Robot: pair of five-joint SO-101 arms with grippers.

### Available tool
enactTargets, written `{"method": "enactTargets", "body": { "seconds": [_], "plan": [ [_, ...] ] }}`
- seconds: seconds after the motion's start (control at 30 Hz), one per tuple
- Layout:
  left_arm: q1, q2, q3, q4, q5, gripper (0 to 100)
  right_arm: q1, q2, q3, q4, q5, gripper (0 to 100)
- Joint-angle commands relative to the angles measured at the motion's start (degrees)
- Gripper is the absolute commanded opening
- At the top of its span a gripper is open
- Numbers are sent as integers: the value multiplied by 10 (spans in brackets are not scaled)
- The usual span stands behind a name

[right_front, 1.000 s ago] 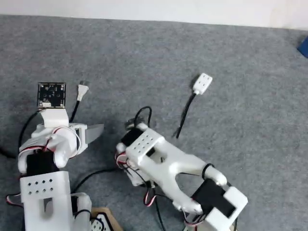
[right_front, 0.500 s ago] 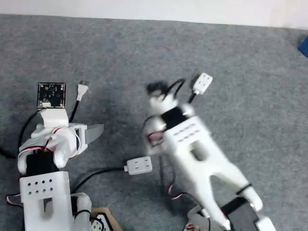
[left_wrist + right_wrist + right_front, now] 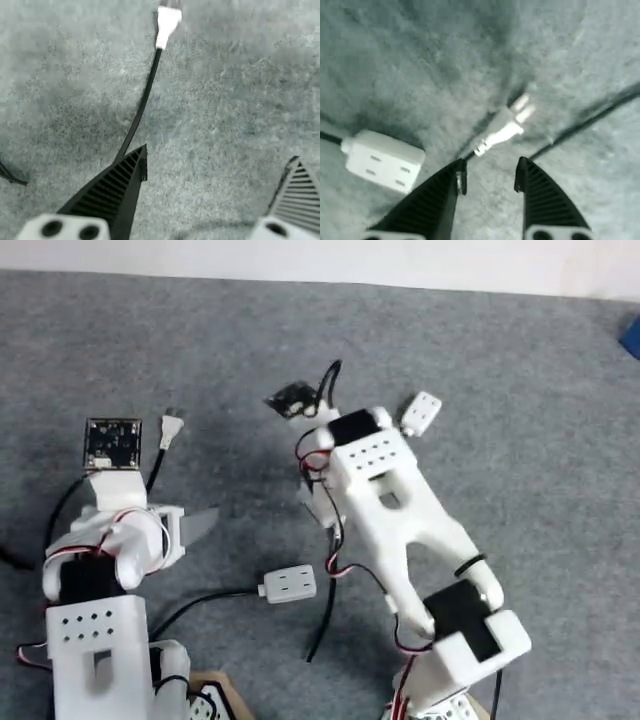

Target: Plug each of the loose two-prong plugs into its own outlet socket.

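The right gripper (image 3: 490,174) hangs with its jaws apart and nothing between them. Just past the tips a white two-prong plug (image 3: 504,129) lies on the grey table cover (image 3: 420,60), prongs pointing away. A white outlet block (image 3: 382,161) sits near it, slots up, not touching. From above two such blocks show, a nearer block (image 3: 290,583) between the arms and a farther block (image 3: 421,413) just beside the right arm (image 3: 390,510); which one the wrist camera sees I cannot tell. The left gripper (image 3: 218,156) is spread wide and empty too, with a second plug (image 3: 167,20) well ahead and its black cord (image 3: 142,100) trailing back toward one finger.
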State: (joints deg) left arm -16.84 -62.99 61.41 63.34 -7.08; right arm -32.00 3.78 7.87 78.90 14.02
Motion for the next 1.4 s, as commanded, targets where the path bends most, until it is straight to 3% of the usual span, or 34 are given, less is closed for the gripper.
{"method": "enactTargets", "body": {
  "seconds": [0.0, 0.27, 0.77, 0.93, 1.07, 1.2, 1.37],
  "plan": [
    [-3, 1, 19, -44, -4, 411, -22, -51, 90, -94, -62, 159],
    [1, 1, 32, -49, -3, 411, -39, -173, 349, -333, -234, 159],
    [13, 1, 33, -49, -3, 411, 2, -68, 353, -406, -238, 158],
    [13, 1, 37, -49, -3, 411, 21, -97, 335, -356, -236, 2],
    [14, 1, 42, -52, -3, 411, 54, -92, 323, -349, -235, 31],
    [14, 1, 42, -51, -3, 411, 72, -85, 295, -275, -131, 29],
    [14, 1, 42, -52, -3, 411, 44, -83, 102, -88, 18, 5]
  ]
}}
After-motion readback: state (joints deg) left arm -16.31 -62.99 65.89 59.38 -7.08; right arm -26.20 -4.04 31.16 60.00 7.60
